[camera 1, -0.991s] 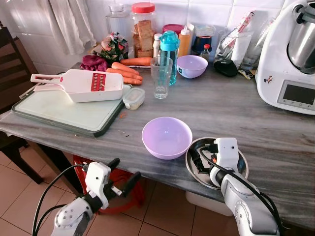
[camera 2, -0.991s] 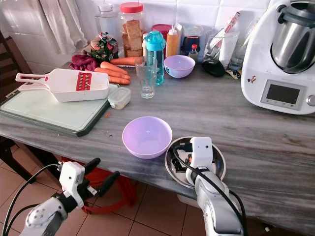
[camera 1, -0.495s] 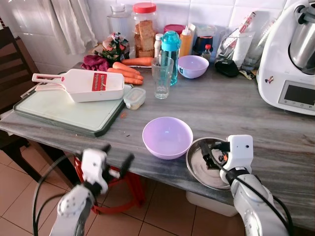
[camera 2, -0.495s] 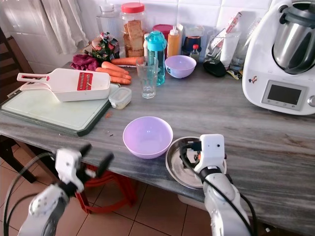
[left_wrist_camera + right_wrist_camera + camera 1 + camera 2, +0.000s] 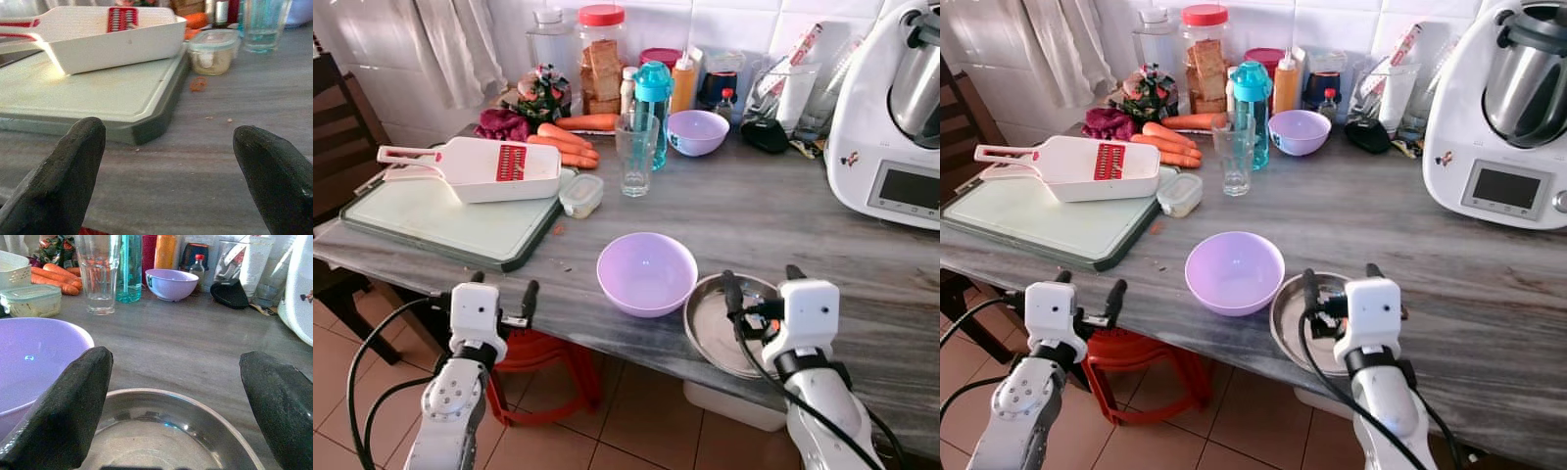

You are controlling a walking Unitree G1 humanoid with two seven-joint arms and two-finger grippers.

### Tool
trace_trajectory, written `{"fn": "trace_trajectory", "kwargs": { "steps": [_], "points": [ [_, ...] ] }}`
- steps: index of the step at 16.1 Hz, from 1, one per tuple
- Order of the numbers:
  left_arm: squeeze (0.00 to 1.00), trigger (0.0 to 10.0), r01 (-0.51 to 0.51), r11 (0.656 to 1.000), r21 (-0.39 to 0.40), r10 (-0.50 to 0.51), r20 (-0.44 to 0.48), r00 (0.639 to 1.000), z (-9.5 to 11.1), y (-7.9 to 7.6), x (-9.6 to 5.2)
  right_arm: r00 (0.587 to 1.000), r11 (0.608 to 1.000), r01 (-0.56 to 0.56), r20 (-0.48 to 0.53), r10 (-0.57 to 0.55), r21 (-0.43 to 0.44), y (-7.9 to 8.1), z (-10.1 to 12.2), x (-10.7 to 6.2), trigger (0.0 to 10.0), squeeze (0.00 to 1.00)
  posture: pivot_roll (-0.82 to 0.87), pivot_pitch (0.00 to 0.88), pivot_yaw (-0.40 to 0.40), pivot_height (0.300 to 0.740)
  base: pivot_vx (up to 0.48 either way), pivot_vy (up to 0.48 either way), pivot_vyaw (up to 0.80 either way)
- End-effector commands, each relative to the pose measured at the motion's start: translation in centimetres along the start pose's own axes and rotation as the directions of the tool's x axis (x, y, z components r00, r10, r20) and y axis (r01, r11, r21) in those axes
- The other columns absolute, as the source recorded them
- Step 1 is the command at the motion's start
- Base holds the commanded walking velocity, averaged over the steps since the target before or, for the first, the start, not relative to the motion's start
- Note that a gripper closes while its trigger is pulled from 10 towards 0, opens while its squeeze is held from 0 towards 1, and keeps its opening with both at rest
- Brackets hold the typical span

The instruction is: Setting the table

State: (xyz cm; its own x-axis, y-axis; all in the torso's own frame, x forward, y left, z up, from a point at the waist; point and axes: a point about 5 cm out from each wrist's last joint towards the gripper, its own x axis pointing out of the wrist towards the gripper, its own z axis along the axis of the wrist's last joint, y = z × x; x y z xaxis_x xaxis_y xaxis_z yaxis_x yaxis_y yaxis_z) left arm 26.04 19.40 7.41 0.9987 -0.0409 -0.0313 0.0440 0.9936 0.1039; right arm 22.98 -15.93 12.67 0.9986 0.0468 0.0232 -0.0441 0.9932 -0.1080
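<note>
A shallow steel plate (image 5: 713, 325) lies near the counter's front edge, and a purple bowl (image 5: 646, 272) sits just left of it. My right gripper (image 5: 762, 284) hovers open over the plate's near rim, with nothing between its fingers. The right wrist view looks across the plate (image 5: 166, 431) with the bowl (image 5: 34, 352) beside it. My left gripper (image 5: 502, 289) is open and empty at the counter's front edge, facing the green cutting board (image 5: 98, 98). Farther back stand an empty drinking glass (image 5: 635, 154) and a second purple bowl (image 5: 695, 132).
A white slicer (image 5: 480, 168) rests on the cutting board (image 5: 440, 220), with a small lidded container (image 5: 579, 195) beside it. Carrots (image 5: 563, 142), jars and a blue bottle (image 5: 651, 98) line the back wall. A white food processor (image 5: 891, 117) stands at right. A red stool (image 5: 543, 352) sits under the counter.
My right gripper has lifted out of the steel plate and levelled above its near rim. My left gripper has moved in to the counter's front edge.
</note>
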Motion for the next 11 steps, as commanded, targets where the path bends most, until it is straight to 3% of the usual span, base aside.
{"fn": "trace_trajectory", "kwargs": {
  "steps": [1,4,6,10,11],
  "points": [
    [0.0,10.0,0.002,1.0,0.005,-0.002,0.001,1.0,0.2,0.0,0.2,1.0,1.0,0.003,0.02,-0.004,0.008,-0.1,0.3,0.0,10.0,0.0,0.1,0.0,0.021,0.74,0.0,0.0,0.0],
    [0.0,10.0,0.083,0.996,-0.039,-0.083,-0.002,0.997,0.4,-1.2,0.2,0.998,0.997,-0.054,0.033,0.052,0.062,0.5,0.5,0.3,10.0,0.0,0.09,0.0,0.025,0.74,0.0,0.0,0.0],
    [0.0,10.0,0.062,0.998,-0.029,-0.062,-0.013,0.998,0.1,-1.2,0.4,0.97,0.964,-0.242,0.055,0.237,0.11,2.9,0.8,0.5,10.0,0.0,0.09,0.0,0.022,0.74,0.0,0.0,0.0],
    [0.0,10.0,0.037,0.999,-0.023,-0.037,-0.014,0.999,0.2,-1.0,0.5,0.905,0.901,-0.424,0.08,0.418,0.085,4.3,1.0,-0.2,10.0,0.0,0.1,0.0,0.014,0.74,0.0,0.0,0.0],
    [0.0,10.0,0.045,0.998,-0.035,-0.045,-0.025,0.999,0.0,-0.9,0.3,0.904,0.901,-0.425,0.082,0.419,0.083,4.2,1.0,-0.1,10.0,0.0,0.1,0.0,0.013,0.74,0.0,0.0,0.0]
  ]
}}
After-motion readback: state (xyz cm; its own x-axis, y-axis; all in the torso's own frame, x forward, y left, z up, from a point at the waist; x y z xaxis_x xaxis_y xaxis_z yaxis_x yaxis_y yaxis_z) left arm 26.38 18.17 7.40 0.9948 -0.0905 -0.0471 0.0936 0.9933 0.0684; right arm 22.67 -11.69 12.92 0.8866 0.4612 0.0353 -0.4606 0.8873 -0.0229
